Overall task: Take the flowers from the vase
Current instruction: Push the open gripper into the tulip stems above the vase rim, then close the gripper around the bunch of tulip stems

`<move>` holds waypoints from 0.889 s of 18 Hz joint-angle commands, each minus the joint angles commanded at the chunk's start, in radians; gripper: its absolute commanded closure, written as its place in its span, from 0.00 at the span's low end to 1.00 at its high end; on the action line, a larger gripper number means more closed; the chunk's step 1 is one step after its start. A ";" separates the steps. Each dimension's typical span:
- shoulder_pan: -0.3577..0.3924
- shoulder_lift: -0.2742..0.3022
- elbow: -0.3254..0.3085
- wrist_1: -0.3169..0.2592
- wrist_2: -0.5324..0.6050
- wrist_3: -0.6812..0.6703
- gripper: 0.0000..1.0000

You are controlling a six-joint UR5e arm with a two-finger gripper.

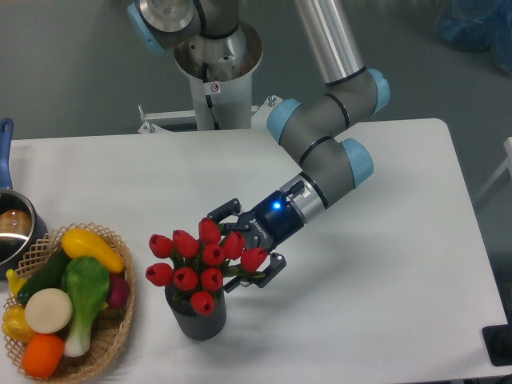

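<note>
One white counter (384,264) carries the whole scene, viewed from a fixed camera above. At the far left edge, a metal pot with a blue handle (11,228) sits partly cut off by the frame. Just beside it stands a woven wicker basket (120,320) filled with colourful toy vegetables (68,300): a yellow squash, a dark green cucumber, a pale green leafy piece, a white round one and an orange one among them.

Right of the basket, near the front of the counter, a small dark grey cylindrical vase with ribbed sides (197,318) stands upright. A bunch of red tulip buds with green stems (200,260) rises from its mouth and spreads wider than the vase itself.

The black two-finger hand (244,250) reaches in from the right at the height of the buds, a blue light glowing at its wrist. Its fingers are spread, one (224,213) above and behind the rightmost buds, the other (268,274) below and in front of them, so the right side of the bunch lies between them. Whether either finger touches a bud cannot be told.

Behind, the grey arm with pale blue joint caps (324,144) runs back past the counter's rear edge and out of the top of the picture.
</note>
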 joint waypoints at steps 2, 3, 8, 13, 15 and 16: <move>-0.002 0.000 0.002 0.000 0.000 0.000 0.00; -0.002 0.000 0.003 0.000 0.000 0.000 0.00; -0.005 -0.003 0.011 0.000 0.000 0.000 0.00; -0.014 -0.017 0.028 0.000 0.000 0.000 0.00; -0.025 -0.025 0.037 0.000 0.000 0.000 0.00; -0.026 -0.026 0.040 0.000 0.000 0.000 0.00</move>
